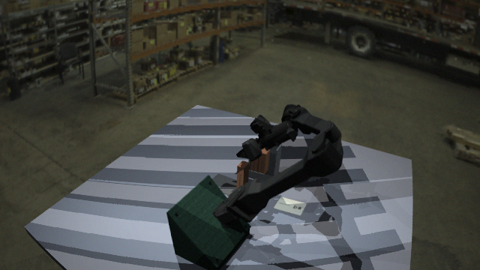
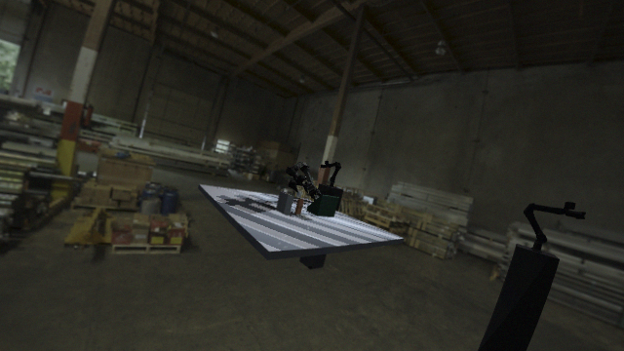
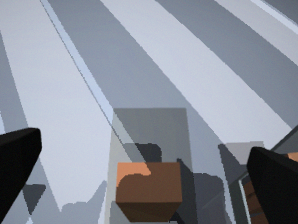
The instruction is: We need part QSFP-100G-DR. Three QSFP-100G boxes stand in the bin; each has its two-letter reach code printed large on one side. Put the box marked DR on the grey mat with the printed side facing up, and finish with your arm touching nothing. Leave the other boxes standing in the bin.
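An orange-brown box (image 1: 242, 175) (image 2: 299, 208) (image 3: 148, 184) stands upright on the grey mat (image 1: 220, 179) (image 3: 150, 119). No printed code is legible on its visible faces. The other boxes (image 1: 259, 165) (image 3: 251, 201) stand in the grey bin (image 1: 277, 161) (image 2: 285, 203), partly hidden by the arm in the top view and cut off at the right edge of the wrist view. My gripper (image 3: 147, 148) is open and empty, above the standing box. Its fingers show at either side of that box in the wrist view, apart from it.
A dark green wedge-shaped block (image 1: 202, 221) (image 2: 328, 205) stands near the arm's base. A pale card (image 1: 283, 205) marked DR lies on the table beside the arm. The bin is close beside the mat. Striped light and shadows cross the table.
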{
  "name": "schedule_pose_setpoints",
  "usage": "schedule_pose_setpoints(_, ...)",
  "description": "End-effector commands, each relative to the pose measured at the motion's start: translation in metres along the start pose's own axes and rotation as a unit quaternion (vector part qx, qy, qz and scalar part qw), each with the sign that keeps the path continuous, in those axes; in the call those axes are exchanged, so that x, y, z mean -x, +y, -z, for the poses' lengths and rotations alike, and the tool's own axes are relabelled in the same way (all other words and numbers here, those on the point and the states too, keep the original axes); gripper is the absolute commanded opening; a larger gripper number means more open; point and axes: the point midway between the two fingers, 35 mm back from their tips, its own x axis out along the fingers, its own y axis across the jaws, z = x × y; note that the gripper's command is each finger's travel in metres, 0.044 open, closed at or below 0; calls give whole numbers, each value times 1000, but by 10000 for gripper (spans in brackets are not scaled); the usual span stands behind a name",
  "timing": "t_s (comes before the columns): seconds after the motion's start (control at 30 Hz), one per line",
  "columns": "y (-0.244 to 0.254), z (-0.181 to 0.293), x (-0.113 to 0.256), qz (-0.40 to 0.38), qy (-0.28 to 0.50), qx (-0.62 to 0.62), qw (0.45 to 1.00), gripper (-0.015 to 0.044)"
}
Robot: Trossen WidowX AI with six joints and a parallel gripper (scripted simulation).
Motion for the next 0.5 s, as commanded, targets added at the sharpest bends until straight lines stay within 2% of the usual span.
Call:
schedule_pose_setpoints(0.0,-1,-4,2,10,28,1,1000,440)
schedule_pose_setpoints(0.13,-1,-4,2,8,38,-1,999,440)
schedule_pose_setpoints(0.47,3,-8,-7,-16,152,-20,988,440)
